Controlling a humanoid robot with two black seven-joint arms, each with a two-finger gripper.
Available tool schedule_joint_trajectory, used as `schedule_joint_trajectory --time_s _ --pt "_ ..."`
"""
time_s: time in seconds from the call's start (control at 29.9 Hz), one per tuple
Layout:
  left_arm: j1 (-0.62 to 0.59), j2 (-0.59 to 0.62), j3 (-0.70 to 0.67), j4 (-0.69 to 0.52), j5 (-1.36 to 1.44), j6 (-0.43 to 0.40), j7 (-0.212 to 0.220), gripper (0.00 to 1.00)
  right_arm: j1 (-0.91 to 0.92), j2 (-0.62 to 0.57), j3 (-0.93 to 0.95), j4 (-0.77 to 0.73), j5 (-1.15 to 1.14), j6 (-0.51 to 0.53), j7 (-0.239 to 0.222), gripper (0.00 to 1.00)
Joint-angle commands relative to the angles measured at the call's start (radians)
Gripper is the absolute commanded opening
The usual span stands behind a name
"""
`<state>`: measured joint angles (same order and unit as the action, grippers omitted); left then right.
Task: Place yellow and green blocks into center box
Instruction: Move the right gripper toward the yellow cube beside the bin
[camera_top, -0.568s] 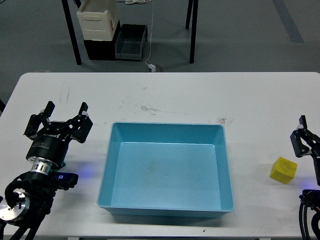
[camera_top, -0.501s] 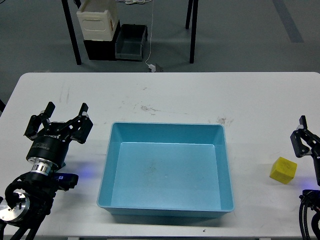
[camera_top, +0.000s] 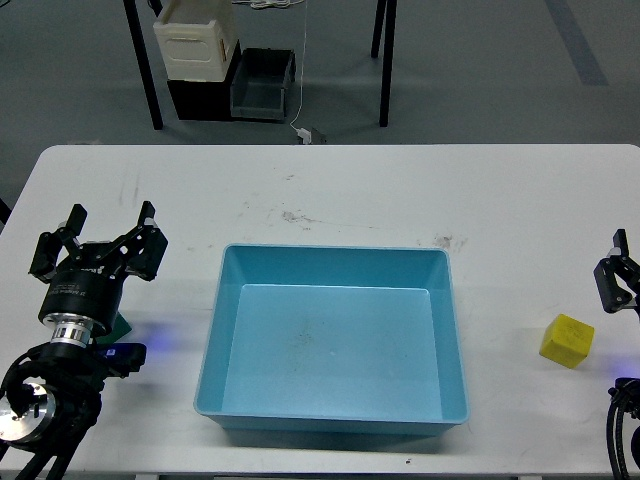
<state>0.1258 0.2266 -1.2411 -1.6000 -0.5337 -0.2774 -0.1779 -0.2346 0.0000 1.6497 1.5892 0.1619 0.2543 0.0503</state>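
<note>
The light blue box (camera_top: 334, 249) sits in the middle of the white table and holds nothing. The yellow block (camera_top: 566, 341) lies on the table to the right of the box. My left gripper (camera_top: 97, 243) is open and empty at the left of the table. A small dark green piece (camera_top: 122, 325), likely the green block, peeks out from under my left arm, mostly hidden. My right gripper (camera_top: 618, 274) shows only partly at the right edge, up and to the right of the yellow block and apart from it; I cannot tell its fingers apart.
The table (camera_top: 330, 190) ends close in front of the box. On the floor behind it stand a white container (camera_top: 196, 40), dark crates (camera_top: 262, 85) and black table legs (camera_top: 383, 60).
</note>
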Motion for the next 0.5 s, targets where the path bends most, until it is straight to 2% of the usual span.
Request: schedule_joint_trajectory --time_s 0.0,0.13,0.3,0.37,0.47 --pt "0.000 -0.001 -0.001 0.000 0.000 0.003 -0.003 1.00 0.014 0.000 0.005 -0.003 -0.008 0.026 -0.007 1.00" --pt "0.000 -0.003 0.000 0.000 0.000 0.004 -0.005 1.00 0.034 0.000 0.009 -0.003 -0.149 0.097 -0.003 1.00" --pt "0.000 -0.003 -0.005 0.000 0.000 0.006 -0.006 1.00 0.110 -0.024 0.094 -0.005 -0.557 0.100 0.002 1.00" --pt "0.000 -0.003 -0.006 0.000 0.000 0.006 -0.006 1.00 0.155 -0.058 0.110 -0.006 -0.691 0.100 0.002 1.00" --pt "0.000 -0.007 -0.009 0.000 0.000 0.009 -0.008 1.00 0.245 -0.174 0.062 -0.037 -0.965 0.111 0.002 1.00"
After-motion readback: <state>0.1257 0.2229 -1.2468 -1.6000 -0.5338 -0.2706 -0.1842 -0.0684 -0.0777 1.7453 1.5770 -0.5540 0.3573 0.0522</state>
